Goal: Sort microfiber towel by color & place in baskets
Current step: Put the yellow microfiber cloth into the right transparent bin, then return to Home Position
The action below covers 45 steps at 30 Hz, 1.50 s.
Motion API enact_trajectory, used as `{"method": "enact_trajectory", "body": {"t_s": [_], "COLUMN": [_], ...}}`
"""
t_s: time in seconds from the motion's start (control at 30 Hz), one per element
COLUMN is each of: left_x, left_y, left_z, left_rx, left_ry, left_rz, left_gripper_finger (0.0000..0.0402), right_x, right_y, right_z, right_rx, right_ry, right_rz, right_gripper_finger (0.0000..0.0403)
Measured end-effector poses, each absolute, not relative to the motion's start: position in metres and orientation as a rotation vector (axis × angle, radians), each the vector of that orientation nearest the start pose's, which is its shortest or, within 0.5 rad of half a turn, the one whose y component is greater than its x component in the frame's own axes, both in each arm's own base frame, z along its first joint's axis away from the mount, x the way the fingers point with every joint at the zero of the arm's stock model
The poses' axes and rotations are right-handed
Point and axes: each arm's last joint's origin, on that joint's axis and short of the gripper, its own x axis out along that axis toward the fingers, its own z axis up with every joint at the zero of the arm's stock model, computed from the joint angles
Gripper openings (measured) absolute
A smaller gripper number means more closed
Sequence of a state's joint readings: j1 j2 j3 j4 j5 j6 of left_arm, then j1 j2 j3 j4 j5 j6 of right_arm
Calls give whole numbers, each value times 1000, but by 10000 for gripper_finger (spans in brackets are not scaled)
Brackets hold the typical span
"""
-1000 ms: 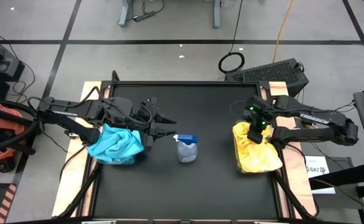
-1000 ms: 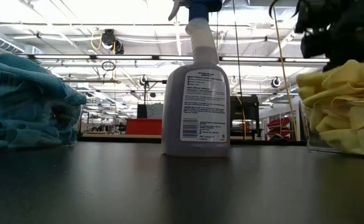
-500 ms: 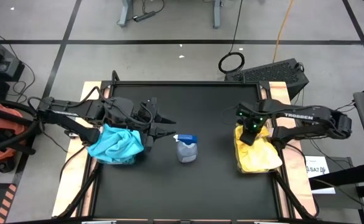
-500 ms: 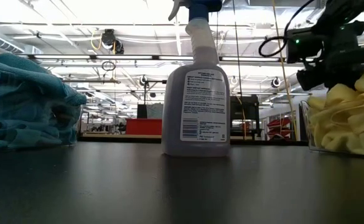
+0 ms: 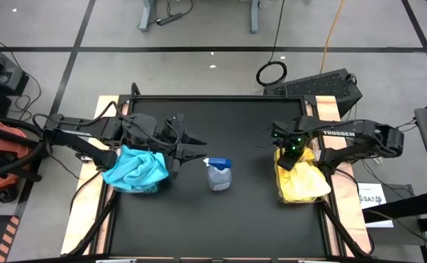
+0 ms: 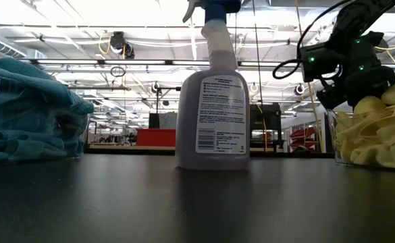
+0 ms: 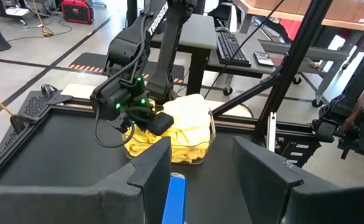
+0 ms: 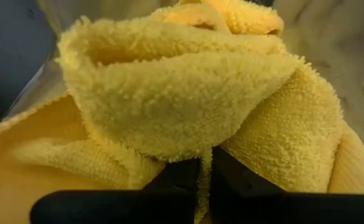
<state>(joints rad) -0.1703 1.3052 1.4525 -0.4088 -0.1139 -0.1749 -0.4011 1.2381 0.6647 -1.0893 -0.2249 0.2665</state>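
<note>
High view: right end effector (image 5: 292,152) sits over the far-left corner of the yellow towels (image 5: 301,179), piled in the right basket (image 5: 322,196). Left end effector (image 5: 191,148) hangs beside the teal towels (image 5: 136,169), fingers spread, holding nothing. Spray bottle (image 5: 219,174) stands between the piles on the black surface (image 5: 220,219).

Low view: right end effector (image 6: 349,84) touches the yellow pile's top.

Right wrist view: fingers (image 8: 175,177) pinched on a yellow towel fold (image 8: 175,99).
</note>
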Motion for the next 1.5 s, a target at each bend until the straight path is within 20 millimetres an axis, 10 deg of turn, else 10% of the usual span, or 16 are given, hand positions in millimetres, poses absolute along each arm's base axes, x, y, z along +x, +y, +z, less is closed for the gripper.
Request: {"method": "enact_trajectory", "body": {"t_s": [0.57, 1.5], "left_x": [274, 274], "left_y": [-44, -44], "left_z": [429, 428], "left_rx": [-137, -120], "left_ry": [264, 264], "left_rz": [-33, -35], "left_gripper_finger": [175, 175], "right_x": [144, 86], "right_y": [-53, -29], "right_z": [225, 429], "right_rx": [713, 453], "right_ry": [1498, 645], "right_rz": [-330, -231], "right_gripper_finger": [152, 189]}}
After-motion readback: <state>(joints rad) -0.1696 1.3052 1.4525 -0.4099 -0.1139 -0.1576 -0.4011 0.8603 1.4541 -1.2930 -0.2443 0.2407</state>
